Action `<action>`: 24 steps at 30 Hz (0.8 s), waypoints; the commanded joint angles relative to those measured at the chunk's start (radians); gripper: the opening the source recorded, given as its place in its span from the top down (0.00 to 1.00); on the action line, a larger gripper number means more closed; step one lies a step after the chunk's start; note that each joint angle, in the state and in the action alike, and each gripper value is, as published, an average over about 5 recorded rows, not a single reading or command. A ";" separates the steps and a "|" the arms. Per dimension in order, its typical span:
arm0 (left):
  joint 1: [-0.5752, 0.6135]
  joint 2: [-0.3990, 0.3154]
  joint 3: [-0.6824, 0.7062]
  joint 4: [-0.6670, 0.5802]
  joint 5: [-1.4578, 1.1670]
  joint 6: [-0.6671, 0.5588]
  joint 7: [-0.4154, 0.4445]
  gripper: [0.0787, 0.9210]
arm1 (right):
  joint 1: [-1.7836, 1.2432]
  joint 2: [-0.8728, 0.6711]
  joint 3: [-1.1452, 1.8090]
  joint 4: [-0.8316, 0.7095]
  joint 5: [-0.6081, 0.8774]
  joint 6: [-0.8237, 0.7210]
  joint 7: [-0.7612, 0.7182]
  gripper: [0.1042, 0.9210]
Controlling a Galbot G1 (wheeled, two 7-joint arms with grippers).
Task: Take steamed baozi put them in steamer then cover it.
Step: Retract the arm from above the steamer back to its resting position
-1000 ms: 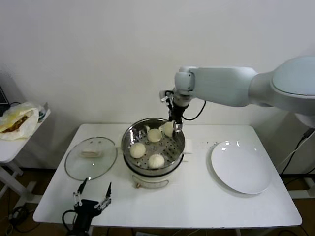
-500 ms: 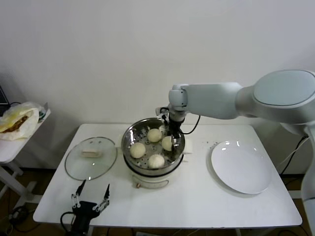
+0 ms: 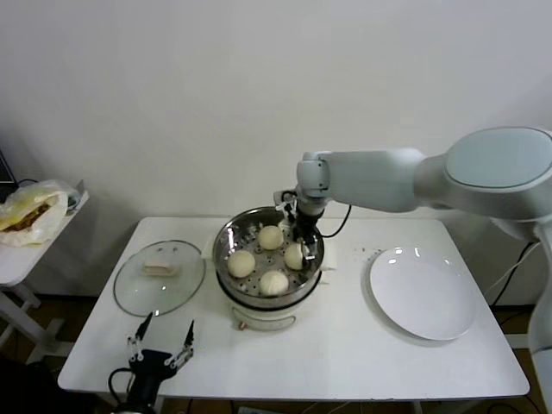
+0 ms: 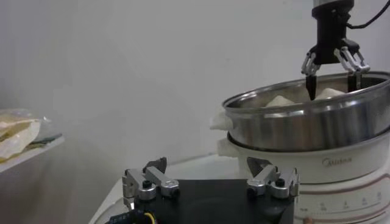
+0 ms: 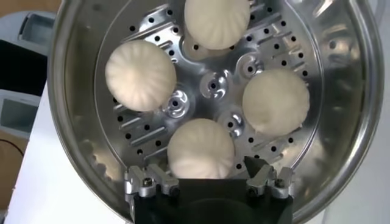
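The steel steamer (image 3: 226, 246) stands mid-table with four cream-white baozi on its perforated tray; the right-hand one (image 3: 293, 256) lies right under my right gripper (image 3: 302, 241). In the right wrist view that baozi (image 5: 201, 149) rests on the tray (image 5: 210, 82) between the wide-open fingers of my right gripper (image 5: 207, 178), apart from both. The glass cover (image 3: 159, 278) lies flat on the table left of the steamer. My left gripper (image 3: 161, 347) waits open and empty at the table's front left edge; it also shows in its own wrist view (image 4: 210, 176).
A white plate (image 3: 423, 293) lies on the table to the right of the steamer. A small side table with a bag of food (image 3: 30, 211) stands at the far left. The wall is close behind the steamer.
My right gripper has come down from the steamer's back rim into the pot with the fourth baozi and opened; the baozi now lies on the tray. The left arm has not moved.
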 commanded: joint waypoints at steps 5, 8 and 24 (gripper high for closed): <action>0.002 0.003 -0.004 -0.004 -0.002 -0.001 0.000 0.12 | 0.104 -0.117 0.055 0.069 0.009 0.024 -0.046 0.12; -0.001 0.003 -0.007 -0.006 -0.005 0.001 -0.001 0.12 | 0.119 -0.215 0.106 0.109 -0.006 0.052 -0.001 0.12; -0.051 -0.021 -0.035 -0.004 0.039 0.023 -0.014 0.12 | -0.198 -0.819 0.550 0.410 0.036 0.360 0.620 0.12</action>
